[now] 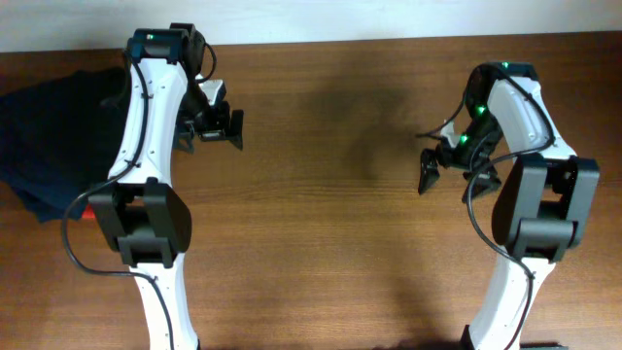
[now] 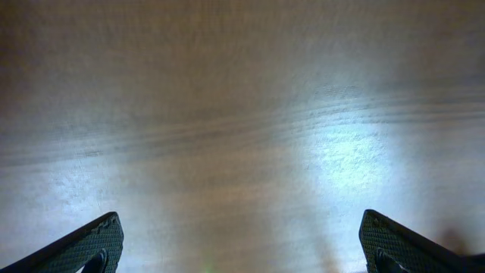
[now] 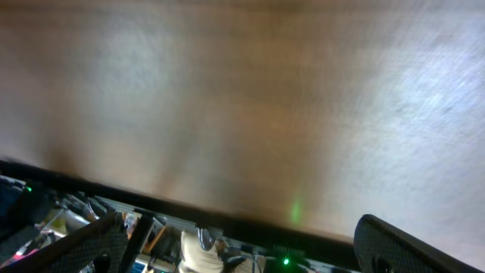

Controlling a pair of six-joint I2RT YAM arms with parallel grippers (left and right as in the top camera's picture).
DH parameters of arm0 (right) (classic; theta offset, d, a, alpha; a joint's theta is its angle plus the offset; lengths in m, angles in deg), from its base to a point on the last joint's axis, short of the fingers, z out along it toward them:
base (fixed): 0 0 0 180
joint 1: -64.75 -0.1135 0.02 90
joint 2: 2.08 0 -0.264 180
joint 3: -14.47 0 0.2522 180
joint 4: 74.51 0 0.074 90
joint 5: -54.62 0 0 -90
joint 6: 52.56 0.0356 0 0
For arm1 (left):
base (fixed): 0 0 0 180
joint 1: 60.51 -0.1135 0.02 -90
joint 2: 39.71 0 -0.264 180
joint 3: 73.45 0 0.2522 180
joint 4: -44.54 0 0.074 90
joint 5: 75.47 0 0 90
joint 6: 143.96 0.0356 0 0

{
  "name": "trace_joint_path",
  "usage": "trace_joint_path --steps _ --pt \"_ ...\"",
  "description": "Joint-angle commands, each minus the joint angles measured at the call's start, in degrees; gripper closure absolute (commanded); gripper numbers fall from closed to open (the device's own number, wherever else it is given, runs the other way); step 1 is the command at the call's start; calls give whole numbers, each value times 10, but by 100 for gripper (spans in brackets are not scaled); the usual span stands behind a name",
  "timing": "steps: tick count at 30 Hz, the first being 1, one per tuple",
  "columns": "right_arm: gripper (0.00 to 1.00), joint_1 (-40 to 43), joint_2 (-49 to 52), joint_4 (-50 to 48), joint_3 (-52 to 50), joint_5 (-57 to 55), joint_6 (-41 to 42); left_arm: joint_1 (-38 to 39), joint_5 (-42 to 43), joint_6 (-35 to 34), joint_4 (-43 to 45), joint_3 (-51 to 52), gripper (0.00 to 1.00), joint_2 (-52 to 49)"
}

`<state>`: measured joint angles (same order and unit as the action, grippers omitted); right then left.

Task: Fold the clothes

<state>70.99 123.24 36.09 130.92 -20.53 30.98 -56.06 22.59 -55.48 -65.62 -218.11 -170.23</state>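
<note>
The large black garment is in view only at the left edge of the overhead frame. My left gripper (image 1: pixel 220 127) hangs open and empty over bare wood at the back left. The left wrist view shows its two fingers (image 2: pixel 241 218) wide apart with only tabletop between them. My right gripper (image 1: pixel 433 165) is open and empty over bare wood at the right. In the right wrist view its fingers (image 3: pixel 241 221) are wide apart over the table's edge.
A pile of folded navy-blue garments (image 1: pixel 49 136) lies at the table's left edge, behind the left arm. A small red piece (image 1: pixel 86 212) shows beside the left arm's base. The brown wooden table (image 1: pixel 330 214) fills the overhead view. Clutter (image 3: pixel 197 250) lies beyond the table's edge.
</note>
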Motion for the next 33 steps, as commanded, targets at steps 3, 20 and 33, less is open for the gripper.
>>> trace_joint_path --steps 3,20,33 --pt "1 3 -160 -19 -88 -14 -3 -1 -14 -22 -3 126 1 150" --pt "1 3 -735 -273 -270 -79 29 35 -85 3 404 613 1 762" --pt "1 3 -765 -266 -281 -80 29 35 -85 3 397 710 1 862"
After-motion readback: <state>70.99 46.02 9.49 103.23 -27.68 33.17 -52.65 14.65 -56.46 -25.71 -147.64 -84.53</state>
